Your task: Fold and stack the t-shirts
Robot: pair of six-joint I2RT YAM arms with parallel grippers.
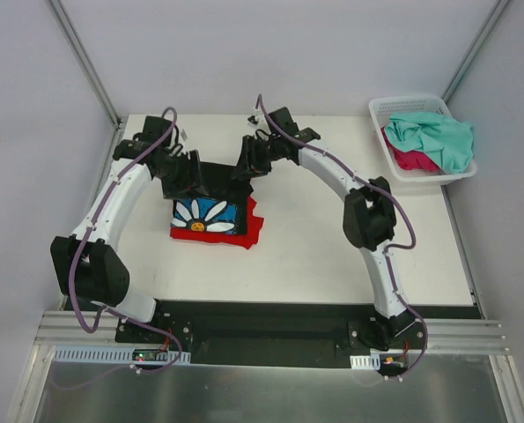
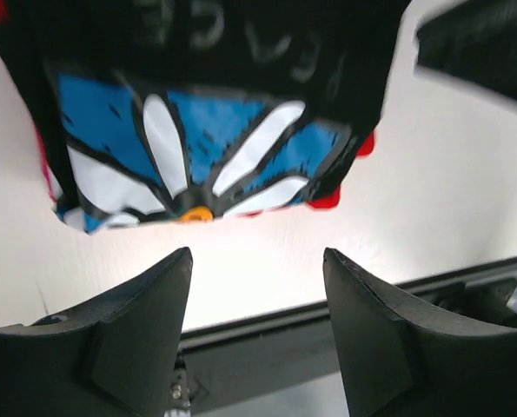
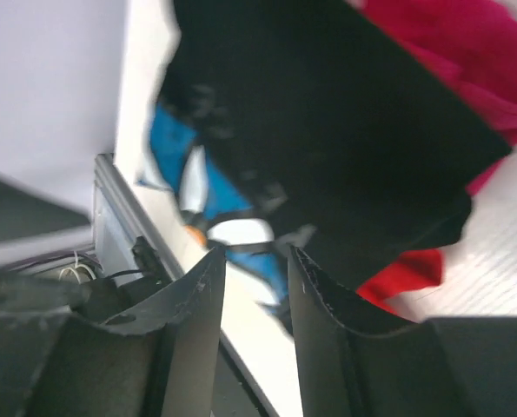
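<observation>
Black cloth with a blue-and-white daisy print, the black shirt (image 1: 207, 214) lies folded on the red shirt (image 1: 253, 229), left of the bench's (image 1: 332, 256) middle. Both grippers hover over it. The left gripper (image 2: 256, 261) stands wide open and empty. The right gripper (image 3: 256, 256) is narrowly parted, with nothing seen pinched. The bundle looks slightly wider across than deep, daisy side towards the arm bases. The teal shirt (image 1: 438, 137) and magenta shirt (image 1: 411, 160) sit heaped in the basket (image 1: 380, 110) at the far right corner, nearer the right arm, which probably fetches next.
</observation>
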